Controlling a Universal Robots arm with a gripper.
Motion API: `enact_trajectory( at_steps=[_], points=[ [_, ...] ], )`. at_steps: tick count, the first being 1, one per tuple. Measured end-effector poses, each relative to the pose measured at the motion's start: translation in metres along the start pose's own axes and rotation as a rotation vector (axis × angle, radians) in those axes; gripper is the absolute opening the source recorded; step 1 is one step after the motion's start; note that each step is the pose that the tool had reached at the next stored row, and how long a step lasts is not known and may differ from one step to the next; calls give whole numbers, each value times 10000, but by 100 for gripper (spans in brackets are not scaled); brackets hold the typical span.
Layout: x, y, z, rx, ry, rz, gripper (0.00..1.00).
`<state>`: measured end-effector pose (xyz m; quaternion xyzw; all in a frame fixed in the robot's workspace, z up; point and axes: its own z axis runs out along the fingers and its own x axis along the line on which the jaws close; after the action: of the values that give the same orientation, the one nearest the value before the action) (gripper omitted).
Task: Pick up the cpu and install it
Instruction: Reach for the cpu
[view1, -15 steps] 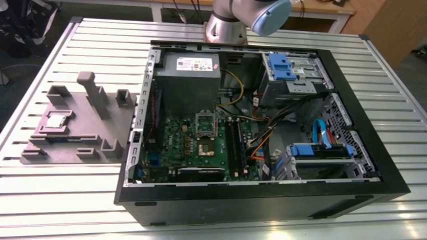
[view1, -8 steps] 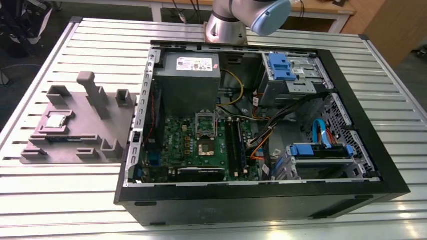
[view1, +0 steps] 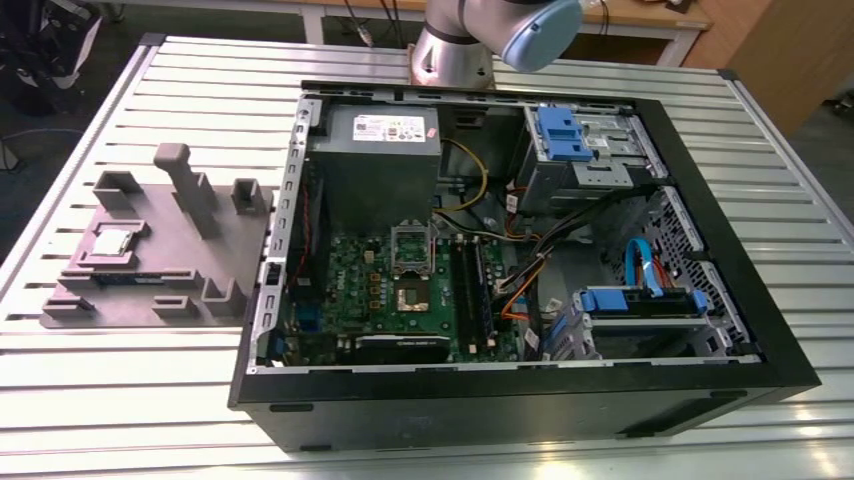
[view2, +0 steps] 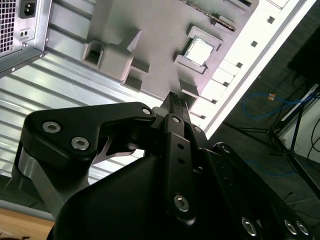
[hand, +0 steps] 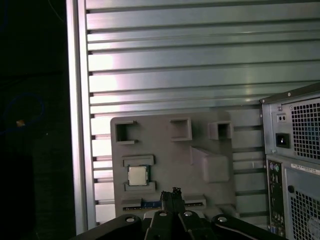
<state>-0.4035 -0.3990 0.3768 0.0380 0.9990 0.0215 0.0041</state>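
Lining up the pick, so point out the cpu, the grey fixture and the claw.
cpu (hand: 137, 175): first wrist view, middle of its silvery top.
grey fixture (hand: 170, 157): first wrist view, bare flat plate.
claw (hand: 173, 192): first wrist view, between its fingertips.

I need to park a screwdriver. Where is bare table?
At the exterior view's left, bare table slats lie nearer the camera than the grey fixture and beyond it. Inside the computer case, cables and boards crowd everything.
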Motion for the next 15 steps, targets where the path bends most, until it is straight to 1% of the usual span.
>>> enact_trajectory(
  at_steps=[15],
  points=[
    [59,-4,1,0,0,0,10]
  ],
)
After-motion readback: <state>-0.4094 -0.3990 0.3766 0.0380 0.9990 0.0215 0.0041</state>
